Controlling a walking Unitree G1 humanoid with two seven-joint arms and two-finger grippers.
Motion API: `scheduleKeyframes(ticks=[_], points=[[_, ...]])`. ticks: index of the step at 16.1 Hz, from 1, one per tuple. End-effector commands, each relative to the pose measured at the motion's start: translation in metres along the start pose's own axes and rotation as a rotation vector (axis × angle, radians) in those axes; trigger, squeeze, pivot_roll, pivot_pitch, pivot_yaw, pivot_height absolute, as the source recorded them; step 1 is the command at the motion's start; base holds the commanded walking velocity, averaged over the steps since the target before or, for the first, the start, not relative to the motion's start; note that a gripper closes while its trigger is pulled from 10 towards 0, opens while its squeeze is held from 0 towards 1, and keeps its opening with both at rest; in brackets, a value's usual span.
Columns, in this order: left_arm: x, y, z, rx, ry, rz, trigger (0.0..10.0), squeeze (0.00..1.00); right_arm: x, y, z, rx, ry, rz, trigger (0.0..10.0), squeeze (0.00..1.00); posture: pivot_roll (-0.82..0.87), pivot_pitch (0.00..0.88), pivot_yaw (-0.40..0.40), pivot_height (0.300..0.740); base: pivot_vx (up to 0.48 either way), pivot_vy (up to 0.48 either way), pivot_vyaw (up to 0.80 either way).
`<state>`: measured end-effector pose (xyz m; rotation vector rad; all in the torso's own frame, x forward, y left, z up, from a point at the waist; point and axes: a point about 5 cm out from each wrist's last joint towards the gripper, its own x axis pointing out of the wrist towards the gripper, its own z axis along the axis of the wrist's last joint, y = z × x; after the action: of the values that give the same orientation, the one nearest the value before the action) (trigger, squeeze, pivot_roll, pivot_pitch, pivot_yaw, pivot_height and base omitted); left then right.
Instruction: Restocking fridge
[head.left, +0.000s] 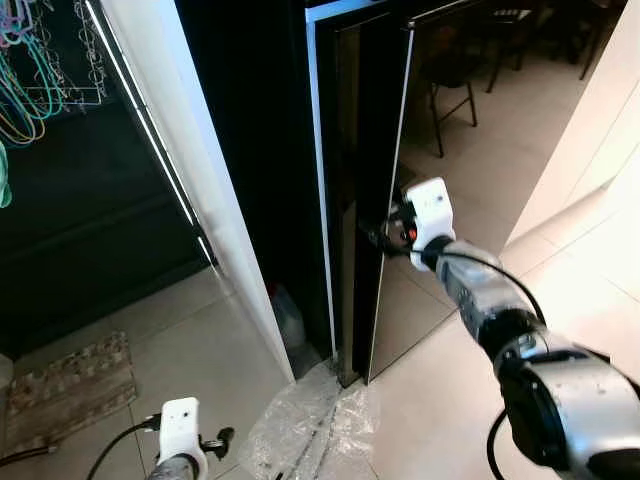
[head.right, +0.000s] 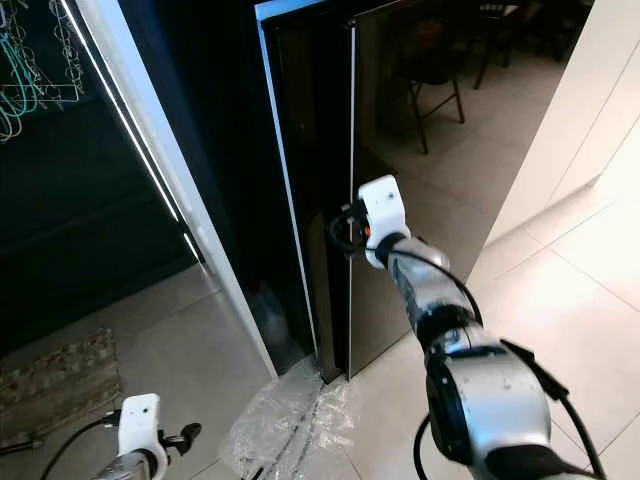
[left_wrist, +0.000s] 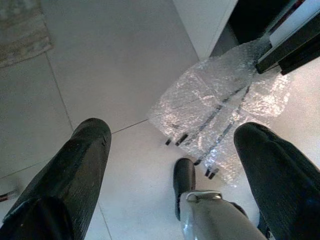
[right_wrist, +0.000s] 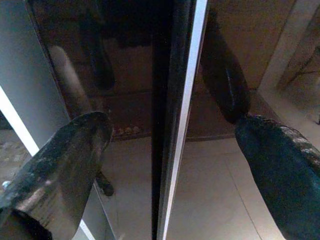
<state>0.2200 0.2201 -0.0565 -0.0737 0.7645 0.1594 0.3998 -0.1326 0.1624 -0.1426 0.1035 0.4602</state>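
The fridge is tall, dark and glossy, and its door (head.left: 455, 160) is barely ajar, with the bright door edge (right_wrist: 184, 115) running top to bottom. My right gripper (head.left: 378, 236) is stretched out at mid height of that edge. It is open, one finger (right_wrist: 65, 165) on each side of the edge, and I cannot tell whether they touch it. My left gripper (head.left: 222, 438) hangs well above the floor, open with nothing between its fingers (left_wrist: 75, 170).
A sheet of clear bubble wrap (head.left: 305, 428) lies on the tiled floor at the fridge's foot. A white wall panel (head.left: 195, 160) stands to the left of the fridge, and a patterned mat (head.left: 70, 385) lies further left. Open tiled floor (head.left: 590, 270) lies to the right.
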Motion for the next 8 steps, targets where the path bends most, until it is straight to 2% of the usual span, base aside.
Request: scheduleKeyframes(ticks=[1,5,8], points=[[-0.003,0.006,-0.009,-0.011,0.033,0.014,10.0,0.0,0.006,0.003,0.019,-0.009,-0.041,0.006,10.0,0.0,0.07,0.065,0.068,0.74,0.0,0.0,0.0],[-0.004,0.006,-0.012,-0.013,0.035,0.014,10.0,0.0,0.011,0.011,0.021,-0.012,-0.028,0.031,10.0,0.0,0.08,0.064,0.063,0.74,0.0,0.0,0.0],[-0.005,0.006,-0.016,-0.012,0.04,0.013,10.0,0.0,0.018,0.021,0.038,-0.018,-0.052,0.068,10.0,0.0,0.09,0.065,0.059,0.74,0.0,0.0,0.0]])
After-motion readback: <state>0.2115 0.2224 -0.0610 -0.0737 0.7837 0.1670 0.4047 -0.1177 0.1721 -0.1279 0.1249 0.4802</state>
